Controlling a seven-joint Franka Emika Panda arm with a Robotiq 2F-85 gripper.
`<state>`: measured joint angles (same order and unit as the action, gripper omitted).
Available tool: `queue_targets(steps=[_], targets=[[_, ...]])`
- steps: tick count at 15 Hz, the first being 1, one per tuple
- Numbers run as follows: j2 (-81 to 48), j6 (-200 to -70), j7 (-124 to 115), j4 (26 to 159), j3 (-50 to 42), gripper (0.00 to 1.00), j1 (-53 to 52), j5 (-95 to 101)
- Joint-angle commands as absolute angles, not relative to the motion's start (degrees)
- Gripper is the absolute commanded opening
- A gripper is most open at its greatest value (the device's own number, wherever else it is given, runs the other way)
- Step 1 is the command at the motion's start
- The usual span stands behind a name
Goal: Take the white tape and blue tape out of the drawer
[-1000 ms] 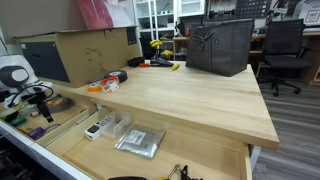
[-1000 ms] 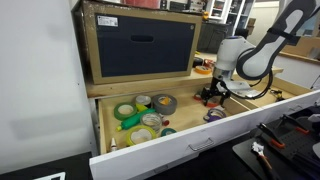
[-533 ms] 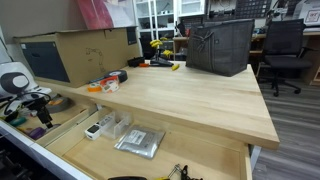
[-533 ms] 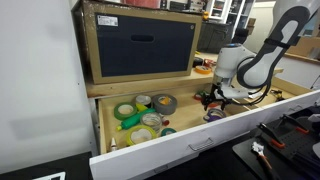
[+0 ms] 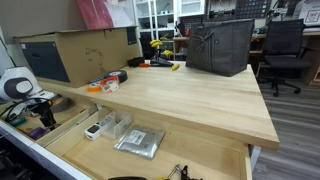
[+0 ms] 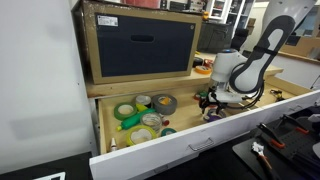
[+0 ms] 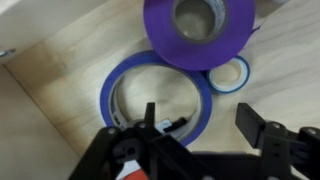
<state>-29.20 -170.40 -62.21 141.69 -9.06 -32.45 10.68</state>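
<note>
The drawer is pulled out, also in an exterior view. In the wrist view a thin blue tape ring lies flat on the wood floor, partly under a purple roll, with a small light-blue ring beside it. My gripper is open just above the blue tape, one finger inside the ring and one outside. It shows low in the drawer in both exterior views. A whitish roll, likely the white tape, lies among rolls at the drawer's other end.
Green rolls, a dark roll and an orange-yellow roll fill one compartment. A cardboard box stands on the tabletop above. Small boxes and a plastic bag lie in other compartments.
The gripper has moved straight down inside the drawer, towards the blue tape. The rolls have not moved.
</note>
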Motion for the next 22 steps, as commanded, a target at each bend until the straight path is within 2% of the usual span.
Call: queue_targets(steps=[1, 5, 8, 15, 22], targets=[[-30.92, -171.76, -62.17, 139.55, -10.36, 0.51, -34.37, 7.63], [-30.88, -171.59, -61.88, 138.99, -10.60, 0.20, -34.68, 5.92], [-29.40, -171.27, -61.74, 139.44, -10.58, 0.01, -34.91, 5.24], [-22.91, -167.62, -60.68, 140.97, -9.48, 0.03, -35.12, 5.68], [-14.33, -156.63, -59.23, 141.13, -5.21, 0.03, -30.81, 7.70]])
